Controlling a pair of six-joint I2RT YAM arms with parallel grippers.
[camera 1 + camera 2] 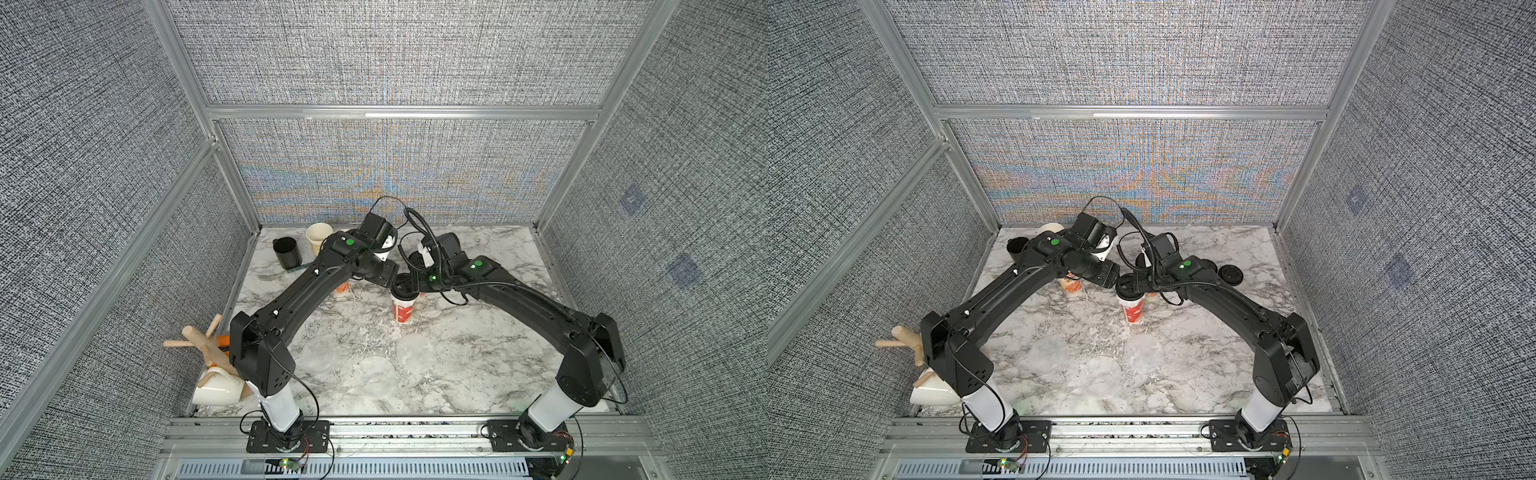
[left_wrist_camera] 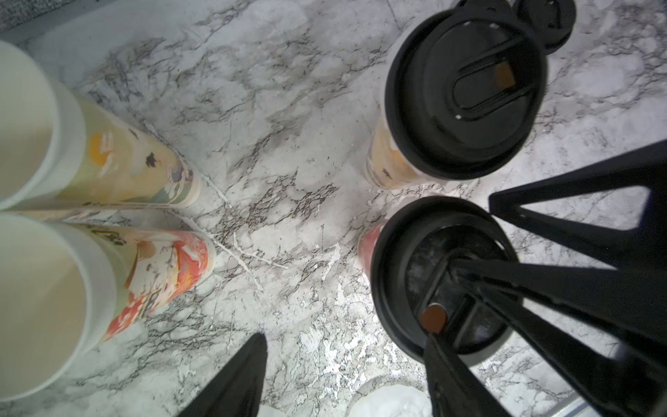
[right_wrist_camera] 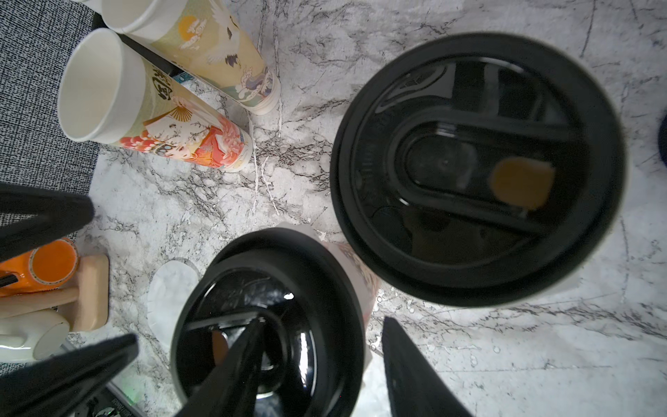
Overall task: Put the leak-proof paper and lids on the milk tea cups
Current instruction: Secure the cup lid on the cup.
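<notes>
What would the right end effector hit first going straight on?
Most likely the black lid on the red-print cup. The right end effector points down at it, with one finger over the lid. Remaining gap is unclear.

Translucent round paper sheets (image 1: 414, 348) lie flat near upright cups (image 1: 403, 311), two lidded.

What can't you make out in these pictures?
Anything under black round plastic lids on two printed paper cups: hidden by lids, both wrist views.
Translucent round paper sheets on marble tabletop: too faint to count, in both top views.
Orange-printed paper cup: mostly hidden by left arm, in both top views.
</notes>
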